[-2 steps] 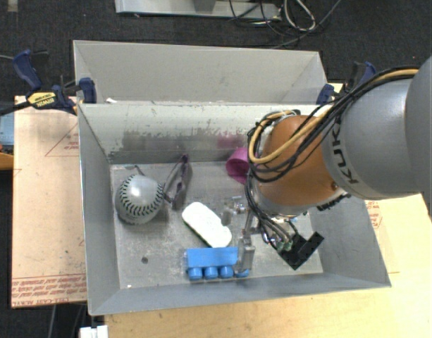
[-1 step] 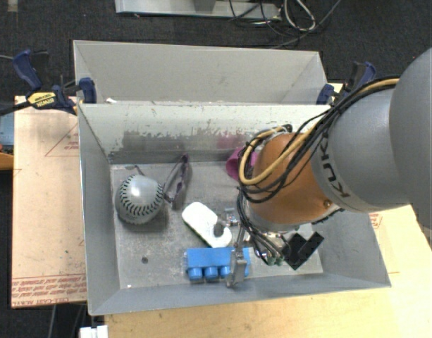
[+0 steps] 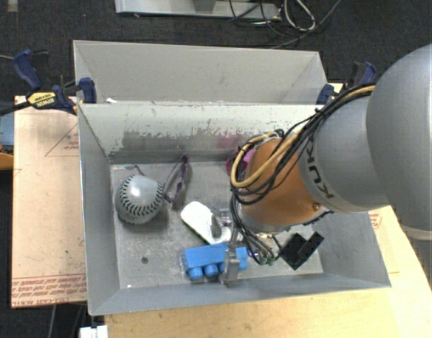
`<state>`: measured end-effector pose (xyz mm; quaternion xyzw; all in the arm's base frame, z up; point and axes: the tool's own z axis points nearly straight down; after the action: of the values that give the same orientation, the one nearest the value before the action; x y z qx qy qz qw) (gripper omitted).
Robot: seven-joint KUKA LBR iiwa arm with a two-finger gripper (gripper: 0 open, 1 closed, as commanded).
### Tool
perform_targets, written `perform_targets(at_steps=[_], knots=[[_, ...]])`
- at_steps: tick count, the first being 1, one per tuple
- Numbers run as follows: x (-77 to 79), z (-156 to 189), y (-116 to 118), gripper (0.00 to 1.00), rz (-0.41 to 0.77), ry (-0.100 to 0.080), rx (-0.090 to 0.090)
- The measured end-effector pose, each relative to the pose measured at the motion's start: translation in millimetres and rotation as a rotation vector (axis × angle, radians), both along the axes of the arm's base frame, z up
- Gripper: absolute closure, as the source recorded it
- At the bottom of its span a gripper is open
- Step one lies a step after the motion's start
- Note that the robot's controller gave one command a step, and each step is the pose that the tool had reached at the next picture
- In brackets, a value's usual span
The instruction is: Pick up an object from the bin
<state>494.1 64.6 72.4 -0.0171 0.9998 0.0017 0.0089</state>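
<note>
Claw [image 3: 232,258] low against a blue block [image 3: 204,263] near the bin's [image 3: 97,189] front wall; spread or pinching, I cannot tell. Best centred over the block before lifting.

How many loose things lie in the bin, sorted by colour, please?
Silver-grey ball: 1
Purple-grey piece: 1
White piece: 1
Blue block: 1
Pink piece, partly hidden: 1
Total: 5

Dark speckled carpet [image 3: 53,13] covers the floor, with a pale flat bar [image 3: 166,5] and tangled cables [image 3: 299,14] lying at the top.
</note>
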Motion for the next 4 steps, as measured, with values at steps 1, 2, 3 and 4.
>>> perform_targets(at_steps=[1, 2, 3, 4], knots=[[3.3, -1.5, 32.7, 1.0, 0.083, 0.003, 0.0], [3.3, -1.5, 32.7, 1.0, 0.083, 0.003, 0.0], [-5.9, 47.8, 37.6, 1.0, 0.096, -0.001, 0.001], [-2.5, 140.8, 31.5, 1.0, 0.104, 0.007, -0.001]])
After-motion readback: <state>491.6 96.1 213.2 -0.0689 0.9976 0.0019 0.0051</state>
